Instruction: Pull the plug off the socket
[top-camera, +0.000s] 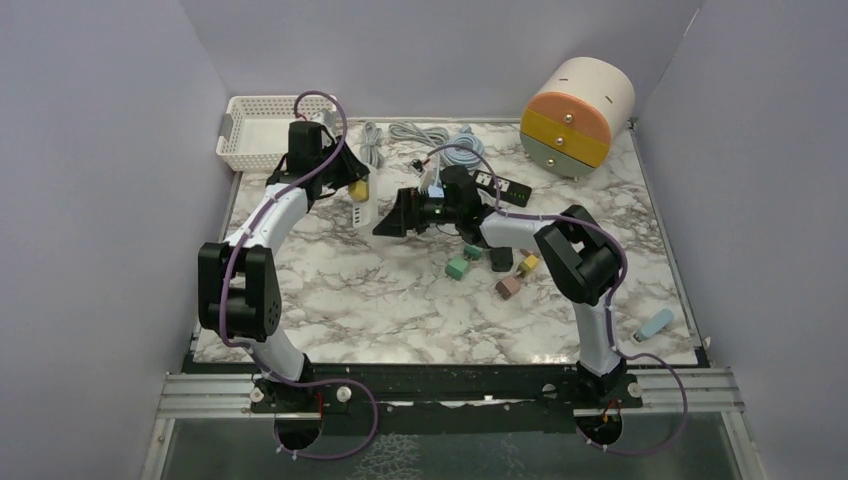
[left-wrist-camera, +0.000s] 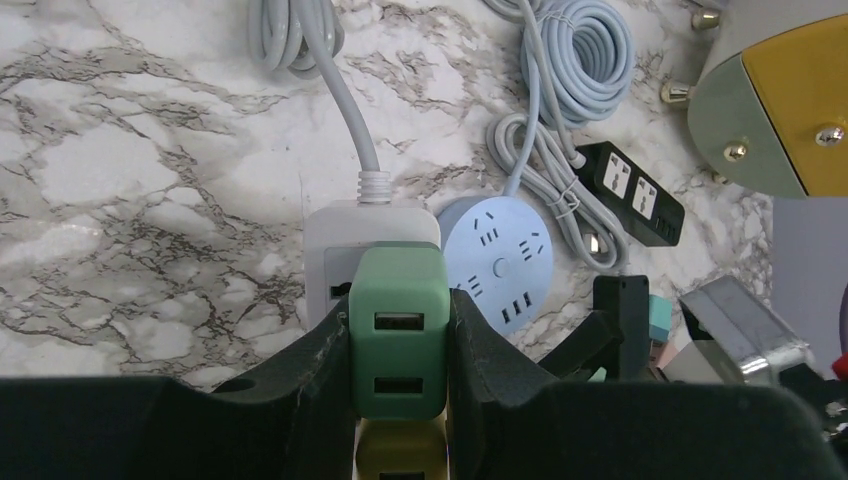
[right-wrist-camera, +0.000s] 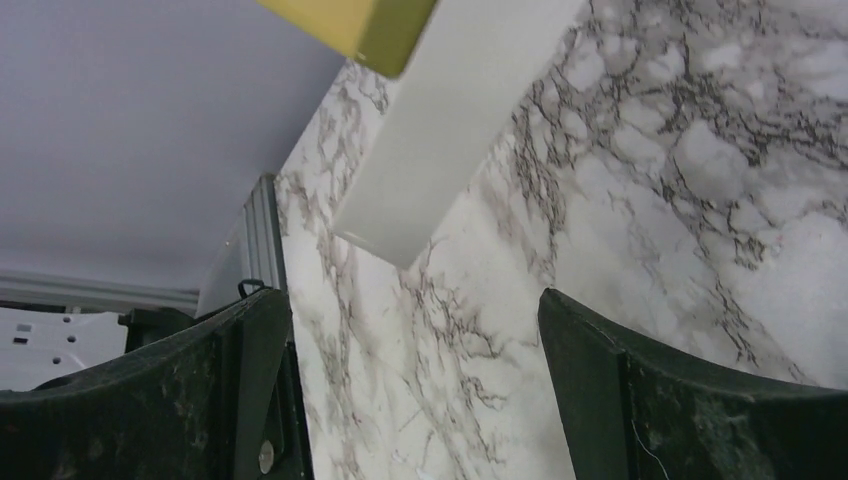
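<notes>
Green USB plug (left-wrist-camera: 397, 300) sits in the white power strip (left-wrist-camera: 328, 255), with the left gripper (left-wrist-camera: 398, 335) clamped on its sides. Yellow plug (left-wrist-camera: 400, 455) sits just beside it. Right gripper (right-wrist-camera: 410, 310) hangs wide apart near the strip's free end, bracing nothing. Risk: the unheld strip lifts with the plug, or the fingers slip off its smooth faces.

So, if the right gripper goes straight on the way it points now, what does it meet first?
Most likely the bare end of the white power strip, which lies ahead of the open right gripper, in line with its gap. How far off is hard to tell.
</notes>
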